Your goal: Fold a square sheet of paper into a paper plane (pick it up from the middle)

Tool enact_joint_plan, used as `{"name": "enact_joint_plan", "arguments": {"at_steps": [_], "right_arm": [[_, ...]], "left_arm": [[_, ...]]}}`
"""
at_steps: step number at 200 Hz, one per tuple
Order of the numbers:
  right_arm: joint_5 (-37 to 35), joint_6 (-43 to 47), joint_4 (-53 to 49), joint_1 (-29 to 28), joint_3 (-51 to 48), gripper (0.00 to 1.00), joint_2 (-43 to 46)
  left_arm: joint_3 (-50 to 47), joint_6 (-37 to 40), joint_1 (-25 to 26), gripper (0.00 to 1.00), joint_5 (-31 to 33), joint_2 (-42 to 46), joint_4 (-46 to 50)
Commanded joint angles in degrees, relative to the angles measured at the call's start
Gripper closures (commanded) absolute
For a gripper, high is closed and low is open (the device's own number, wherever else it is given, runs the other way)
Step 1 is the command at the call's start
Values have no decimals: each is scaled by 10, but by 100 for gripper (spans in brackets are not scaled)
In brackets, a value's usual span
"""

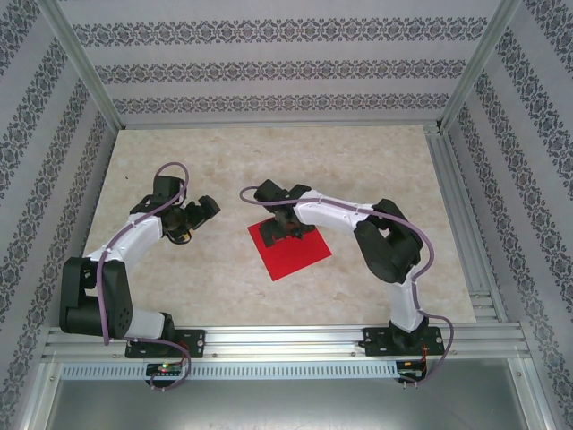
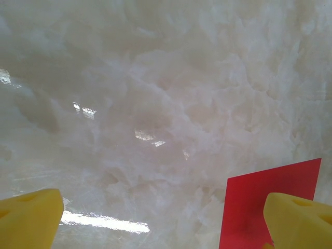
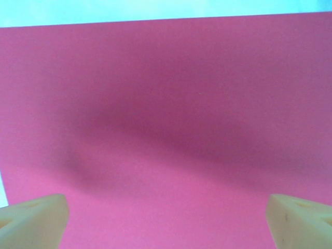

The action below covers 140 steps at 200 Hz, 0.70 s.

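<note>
Nearest the camera, a metal rail [image 1: 286, 339] runs along the front edge of a pale marble-patterned table [image 1: 269, 161], and two white and black robot arms are bolted to it side by side.

The left arm bends up to the left side of the table. Its gripper [image 1: 199, 215] hangs over bare tabletop, with its yellow fingers [image 2: 31, 218] spread wide and nothing between them. In the left wrist view, a corner of the paper [image 2: 259, 202] shows just past the right finger.

The right arm reaches inward to the middle of the table. Its gripper [image 1: 285, 231] is directly above the far left part of the square sheet of red paper [image 1: 297, 255]. The fingers [image 3: 36, 218] stand wide apart and hold nothing. It is unclear whether they touch the sheet.

The paper lies flat and unfolded near the table's centre, turned so that one corner points toward the rail.

Beyond the table stand walls [image 1: 269, 67] with striped, patterned wallpaper.
</note>
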<state>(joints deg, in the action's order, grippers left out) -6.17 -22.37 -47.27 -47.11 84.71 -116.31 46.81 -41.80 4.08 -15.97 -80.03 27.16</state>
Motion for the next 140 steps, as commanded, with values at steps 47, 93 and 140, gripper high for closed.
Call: {"name": "enact_joint_plan", "arguments": {"at_steps": [47, 93, 140], "right_arm": [[7, 10, -25, 4, 23, 2, -39], [9, 7, -30, 9, 12, 4, -72], [16, 8, -29, 11, -15, 8, -95]], "left_arm": [[-6, 4, -7, 0, 2, 11, 11], [-6, 6, -7, 0, 2, 8, 11], [-4, 7, -7, 0, 2, 8, 11]]}}
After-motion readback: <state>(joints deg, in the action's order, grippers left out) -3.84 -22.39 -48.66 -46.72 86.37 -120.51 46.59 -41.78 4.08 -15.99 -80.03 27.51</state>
